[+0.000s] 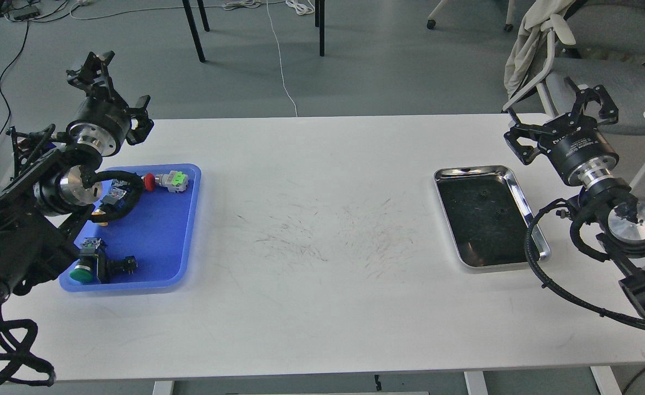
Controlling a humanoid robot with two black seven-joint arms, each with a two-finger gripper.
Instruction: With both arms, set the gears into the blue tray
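Observation:
Two tiny black gears [483, 192] [500, 212] lie on the dark floor of the steel tray [520, 192] at the right side of the table. The blue tray [157, 247] sits at the left side and holds coloured push-button switches. My left gripper [115, 85] is raised above the table's far left corner, behind the blue tray, open and holding nothing. My right gripper [555, 115] hovers past the steel tray's far right corner, open and empty, well apart from the gears.
A red-capped switch with a green body [166, 180] and a green-capped switch [83, 270] lie in the blue tray, partly under my left arm's cable. An office chair with a draped cloth [536, 33] stands behind the right table edge.

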